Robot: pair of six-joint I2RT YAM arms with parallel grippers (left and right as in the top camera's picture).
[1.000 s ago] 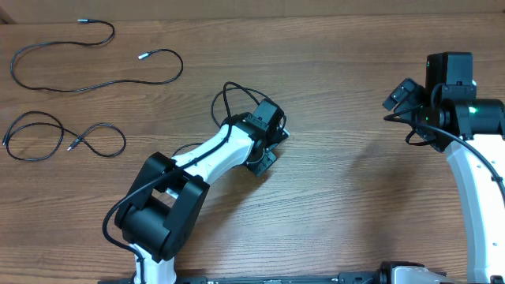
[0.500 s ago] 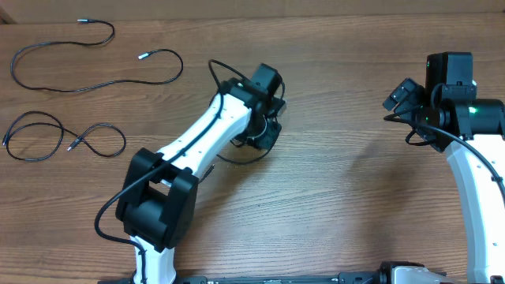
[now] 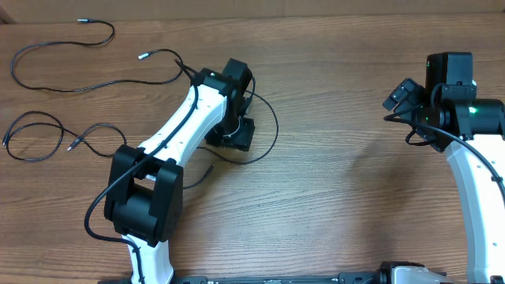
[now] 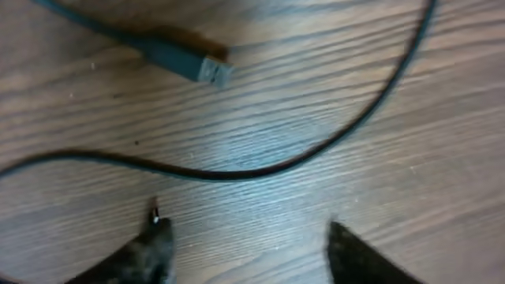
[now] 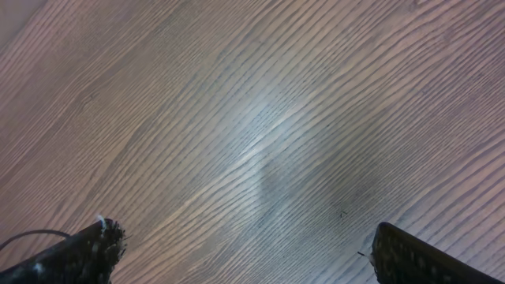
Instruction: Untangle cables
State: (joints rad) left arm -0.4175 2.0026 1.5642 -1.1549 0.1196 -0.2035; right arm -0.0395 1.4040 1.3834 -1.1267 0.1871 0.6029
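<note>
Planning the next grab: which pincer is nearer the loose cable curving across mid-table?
Left. The left pincer hangs just above that cable, jaws open and empty; the right pincer is far off to the right, also open.

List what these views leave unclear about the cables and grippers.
Overhead: the left arm covers the left gripper's fingertips and part of the looped cable.
Left wrist: the plug is blurred, its type unreadable; the fingers are cropped by the bottom edge.
Overhead: the far cables' silver tips are too small to identify.
Right wrist: the right gripper is cropped likewise.
</note>
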